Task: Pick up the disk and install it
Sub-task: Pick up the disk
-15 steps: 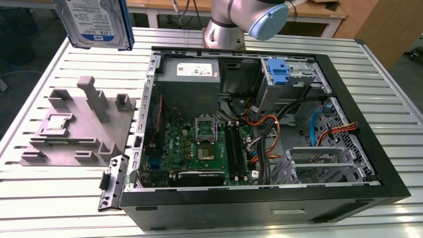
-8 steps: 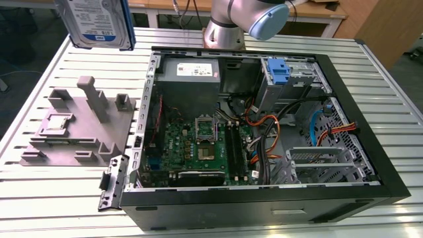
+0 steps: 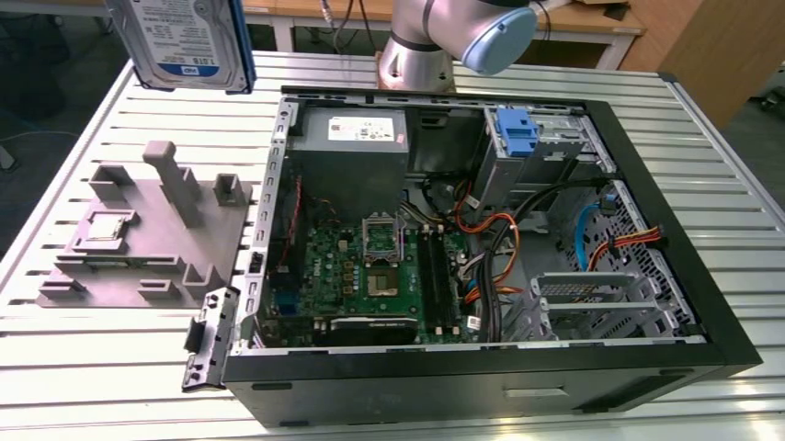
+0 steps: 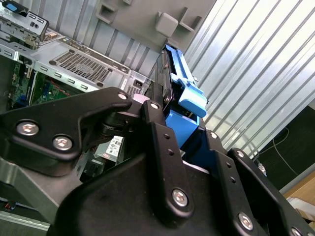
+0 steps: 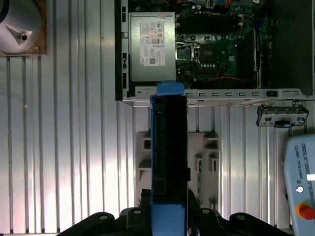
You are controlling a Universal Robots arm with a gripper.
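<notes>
The disk [image 3: 184, 41], a silver-grey drive with a white-and-blue label in a blue carrier frame, hangs high over the table at the exterior view's far left, beyond the grey fixture. In the first wrist view the disk [image 5: 167, 147] shows edge-on, rising from my gripper [image 5: 167, 196], whose black fingers are shut on its two flat sides. The second wrist view has the same grip: my gripper [image 4: 179, 123] clamps the disk [image 4: 179, 91], and its blue latch end sticks out past the fingers [image 4: 157, 142]. The disk hangs outside the open computer case [image 3: 723, 312], near its power-supply corner.
The open case holds a motherboard [image 3: 368, 271], a power supply [image 3: 356, 129], a drive cage with a bare blue bracket [image 3: 521, 133] and loose cables [image 3: 613, 243]. A grey fixture [image 3: 147, 230] lies on the slatted table on the exterior view's left. The arm's base [image 3: 417, 55] stands behind the case.
</notes>
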